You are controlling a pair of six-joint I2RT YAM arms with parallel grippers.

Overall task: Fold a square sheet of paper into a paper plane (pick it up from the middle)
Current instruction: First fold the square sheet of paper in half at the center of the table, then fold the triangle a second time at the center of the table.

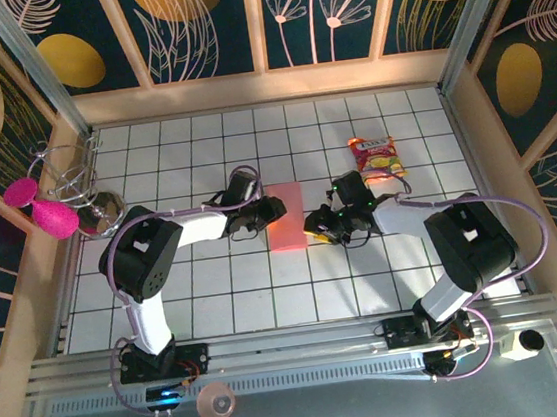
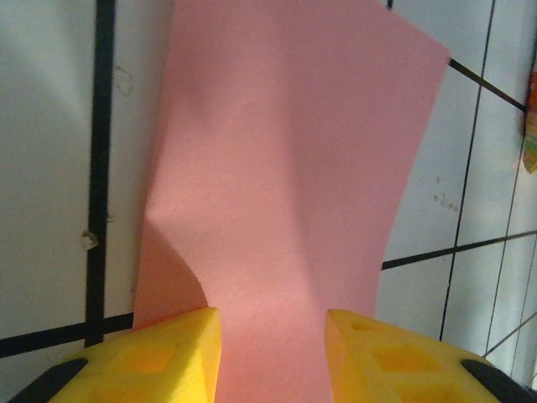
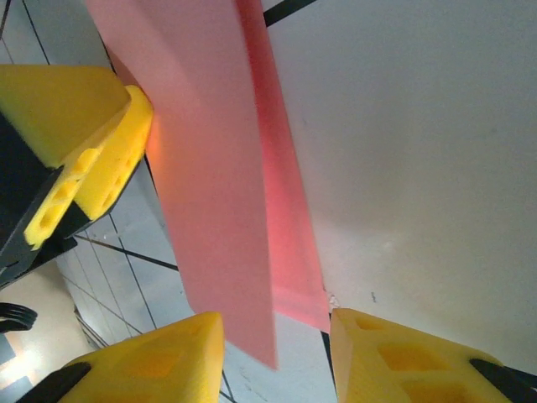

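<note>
The square sheet of paper point(image 1: 286, 218) is salmon pink and lies folded into a narrow rectangle on the white tiled floor between the two arms. My left gripper point(image 1: 271, 212) is at its left edge and my right gripper point(image 1: 313, 227) at its right edge. In the left wrist view the paper point(image 2: 285, 168) runs up from between the yellow fingers, and the left gripper point(image 2: 273, 353) is open, its jaws well apart. In the right wrist view the paper point(image 3: 210, 168) has its upper flap raised off the lower layer. The right gripper point(image 3: 277, 357) is open around the flap's corner.
A red-and-yellow snack packet point(image 1: 377, 157) lies behind the right gripper. Two magenta discs point(image 1: 42, 207) and a wire stand point(image 1: 79, 176) sit at the left wall. The other arm's yellow fingers point(image 3: 92, 143) are close beside the paper in the right wrist view. Wooden walls enclose the floor.
</note>
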